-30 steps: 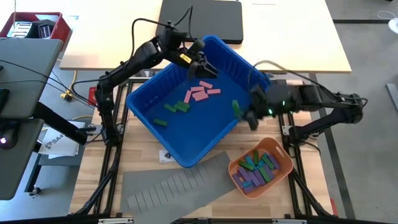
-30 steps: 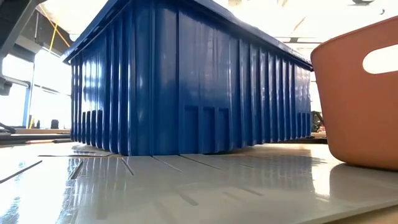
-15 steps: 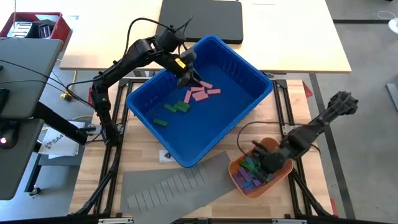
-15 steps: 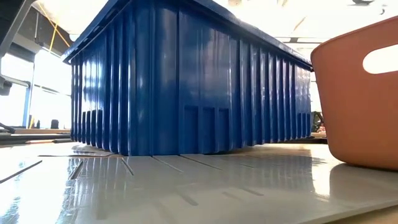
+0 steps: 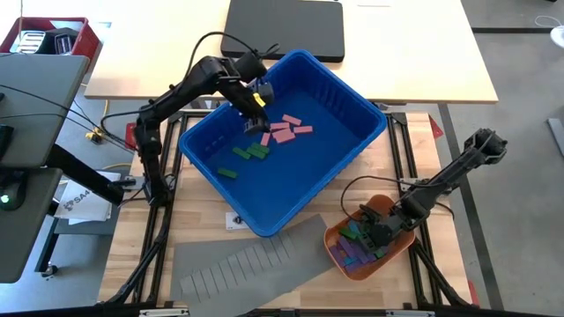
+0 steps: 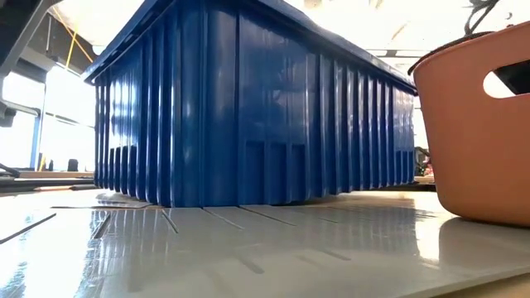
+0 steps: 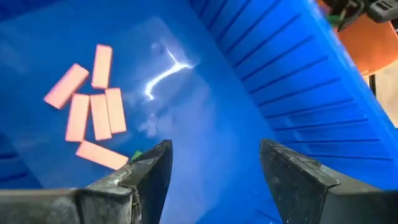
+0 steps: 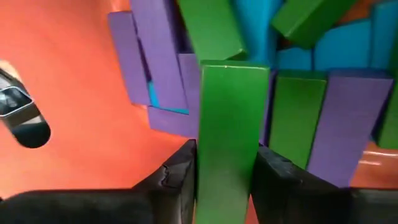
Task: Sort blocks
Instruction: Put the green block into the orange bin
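The right gripper [image 8: 225, 171] was down in the orange-red tray [image 5: 397, 242], its fingers [image 8: 177, 174] clamped on a green block [image 8: 227, 130] standing on end among purple, green and blue blocks [image 5: 357, 246] piled there. The left gripper [image 7: 214, 165] hung high over the blue bin [image 5: 352, 106] with its fingers [image 7: 149, 171] spread wide and holding nothing, well above and to one side of the pink blocks [image 5: 284, 130] lying together on the bin floor; a few green blocks [image 5: 251, 152] lay near them. The bin sat on a wooden table [image 5: 220, 216], its corner touching a grey slotted divider sheet [image 5: 238, 264] that reached the tray. Behind stood a pale desk [image 5: 405, 44] with a black case [image 5: 286, 26], and a red box [image 5: 22, 31] at the far left. From table height, bright windows [image 6: 50, 99] showed beyond the bin.
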Controlling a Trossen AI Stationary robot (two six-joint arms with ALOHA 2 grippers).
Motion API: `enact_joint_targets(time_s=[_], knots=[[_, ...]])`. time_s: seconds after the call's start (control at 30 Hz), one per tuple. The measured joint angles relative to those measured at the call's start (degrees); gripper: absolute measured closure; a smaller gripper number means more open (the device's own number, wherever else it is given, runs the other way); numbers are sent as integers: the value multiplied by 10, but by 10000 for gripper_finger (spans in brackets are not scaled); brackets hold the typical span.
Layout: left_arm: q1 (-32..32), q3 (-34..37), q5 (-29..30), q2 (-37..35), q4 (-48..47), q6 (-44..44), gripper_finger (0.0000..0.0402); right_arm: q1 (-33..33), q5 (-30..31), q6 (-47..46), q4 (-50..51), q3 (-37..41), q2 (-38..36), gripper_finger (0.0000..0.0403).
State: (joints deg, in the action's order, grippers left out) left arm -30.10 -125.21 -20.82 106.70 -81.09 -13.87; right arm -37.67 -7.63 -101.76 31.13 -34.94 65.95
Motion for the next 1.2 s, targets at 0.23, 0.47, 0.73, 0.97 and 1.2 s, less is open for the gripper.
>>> enact_joint_targets(time_s=[0.23,0.47,0.73,0.97,1.2], knots=[[2,0,-2,45,-26,-9,170,0,-2,1,35,2,0,231],[7,0,31,99,-60,-3,170,0,-51,2,49,-32,-1,230],[18,0,145,172,-90,74,170,-4,53,43,221,-197,-1,232],[25,0,221,233,-89,45,170,-2,189,67,415,-314,-2,231],[45,0,261,260,-89,17,170,-2,222,68,523,-348,-2,231]])
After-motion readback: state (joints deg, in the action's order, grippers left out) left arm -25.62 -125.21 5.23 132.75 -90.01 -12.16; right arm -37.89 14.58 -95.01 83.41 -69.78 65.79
